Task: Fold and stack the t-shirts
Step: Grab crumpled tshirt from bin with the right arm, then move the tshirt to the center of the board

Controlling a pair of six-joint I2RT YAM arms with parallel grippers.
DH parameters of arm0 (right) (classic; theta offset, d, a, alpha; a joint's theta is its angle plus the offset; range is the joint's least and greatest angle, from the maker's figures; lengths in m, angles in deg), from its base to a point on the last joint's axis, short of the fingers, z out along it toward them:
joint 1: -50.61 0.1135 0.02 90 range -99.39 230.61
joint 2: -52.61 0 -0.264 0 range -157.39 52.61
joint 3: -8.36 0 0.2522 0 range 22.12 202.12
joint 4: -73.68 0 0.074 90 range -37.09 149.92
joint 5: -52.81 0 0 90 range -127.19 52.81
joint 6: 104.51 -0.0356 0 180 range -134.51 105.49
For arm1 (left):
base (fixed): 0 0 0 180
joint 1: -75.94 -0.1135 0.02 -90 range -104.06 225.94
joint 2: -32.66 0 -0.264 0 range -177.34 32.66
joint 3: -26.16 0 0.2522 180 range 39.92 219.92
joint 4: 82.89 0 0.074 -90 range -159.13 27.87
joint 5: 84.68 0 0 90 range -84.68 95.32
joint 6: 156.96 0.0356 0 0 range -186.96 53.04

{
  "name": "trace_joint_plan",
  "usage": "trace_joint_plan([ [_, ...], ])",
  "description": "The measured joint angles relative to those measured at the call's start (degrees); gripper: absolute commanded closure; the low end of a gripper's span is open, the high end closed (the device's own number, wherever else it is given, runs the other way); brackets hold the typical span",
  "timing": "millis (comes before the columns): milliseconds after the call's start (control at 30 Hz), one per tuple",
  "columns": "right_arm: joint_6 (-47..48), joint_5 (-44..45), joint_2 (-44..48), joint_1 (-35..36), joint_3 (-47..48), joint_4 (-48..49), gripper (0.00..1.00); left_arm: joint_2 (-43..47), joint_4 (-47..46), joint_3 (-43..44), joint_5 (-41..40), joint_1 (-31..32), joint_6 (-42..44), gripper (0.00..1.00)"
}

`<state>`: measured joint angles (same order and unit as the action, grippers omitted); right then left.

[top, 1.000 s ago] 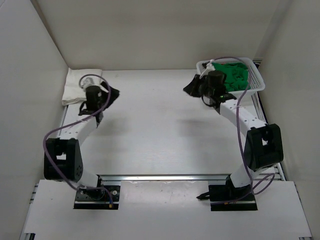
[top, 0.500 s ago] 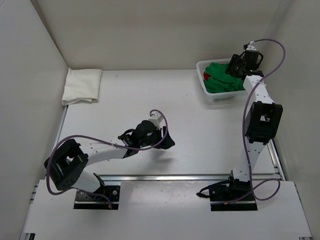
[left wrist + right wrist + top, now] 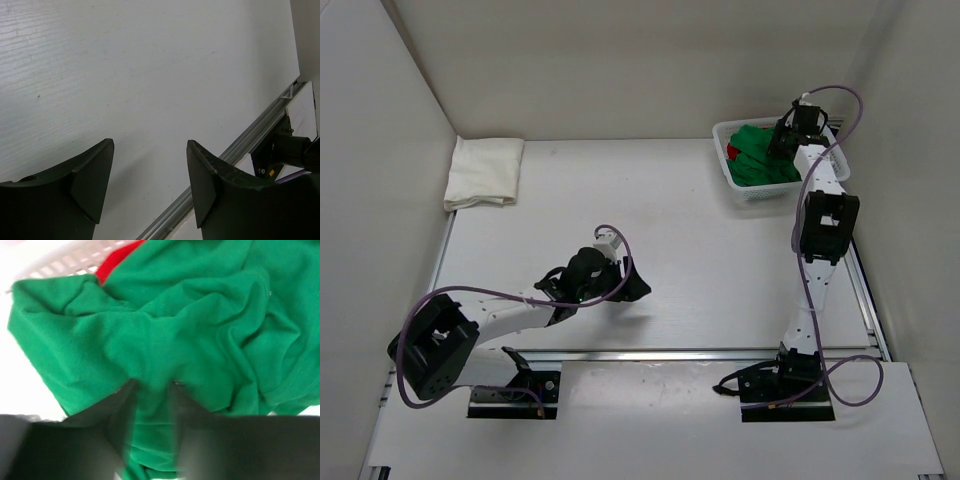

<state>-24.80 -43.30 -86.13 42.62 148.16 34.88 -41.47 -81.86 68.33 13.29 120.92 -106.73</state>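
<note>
The cream-white t-shirt (image 3: 482, 172) lies folded at the table's far left corner. The green t-shirt (image 3: 760, 162) is crumpled in the white mesh basket (image 3: 745, 195) at the far right, with a bit of the red t-shirt (image 3: 732, 153) showing beside it. My right gripper (image 3: 783, 140) is down in the basket. In the right wrist view its blurred fingers (image 3: 120, 415) press into the green t-shirt (image 3: 175, 325) with a fold of cloth between them; the red t-shirt (image 3: 112, 262) peeks out at the top. My left gripper (image 3: 638, 288) is open and empty over bare table, as the left wrist view shows (image 3: 150, 150).
The basket's rim (image 3: 50, 265) shows at the top left of the right wrist view. White walls enclose the table on the left, the back and the right. An aluminium rail (image 3: 670, 354) runs along the near edge, also in the left wrist view (image 3: 240, 150).
My left arm swung from the cream-white t-shirt to the near middle of the table. My right arm moved from beside the basket into it, down onto the green t-shirt.
</note>
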Motion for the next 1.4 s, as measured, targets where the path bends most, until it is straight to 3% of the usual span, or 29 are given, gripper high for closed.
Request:
trace_joint_plan([
  [33,0.1,0.0,-0.6,0.0,0.6,-0.3,0.92,0.0,-0.1,0.0,0.0,0.0,-0.1,0.29],
  [100,-0.2,-0.1,-1.3,-0.1,2.0,-1.6,0.99,-0.1,-0.4,0.0,0.0,0.0,-0.3,0.30],
  [433,-1.3,-0.4,4.0,0.5,5.6,-8.5,1.00,-2.6,-0.8,3.2,1.2,-0.4,-0.9,0.30],
  [567,-1.6,-2.4,16.0,1.4,-0.1,-8.1,1.00,-3.5,-0.4,6.4,2.9,-1.9,-0.9,0.29],
  [667,-2.5,-6.0,32.4,3.2,-13.1,-2.4,1.00,-3.4,-0.1,8.1,4.3,-4.2,-0.8,0.29],
  [800,-4.0,-12.4,51.9,7.3,-21.5,4.5,1.00,-1.6,0.1,8.1,7.0,-10.7,-1.4,0.30],
  [967,-6.2,-22.3,63.6,16.5,-22.3,15.4,1.00,2.8,0.3,5.4,8.6,-21.2,-3.0,0.29],
  [1133,-8.5,-31.2,62.2,26.3,-17.9,19.4,1.00,7.8,0.8,2.0,10.0,-28.5,-3.9,0.28],
  [1233,-10.3,-34.4,60.0,28.5,-17.2,22.0,0.99,11.2,1.4,-0.6,11.4,-33.5,-4.9,0.27],
  [1400,-15.2,-36.9,56.5,27.3,-31.9,29.0,0.98,19.5,5.0,-2.7,13.4,-46.6,-5.9,0.26],
])
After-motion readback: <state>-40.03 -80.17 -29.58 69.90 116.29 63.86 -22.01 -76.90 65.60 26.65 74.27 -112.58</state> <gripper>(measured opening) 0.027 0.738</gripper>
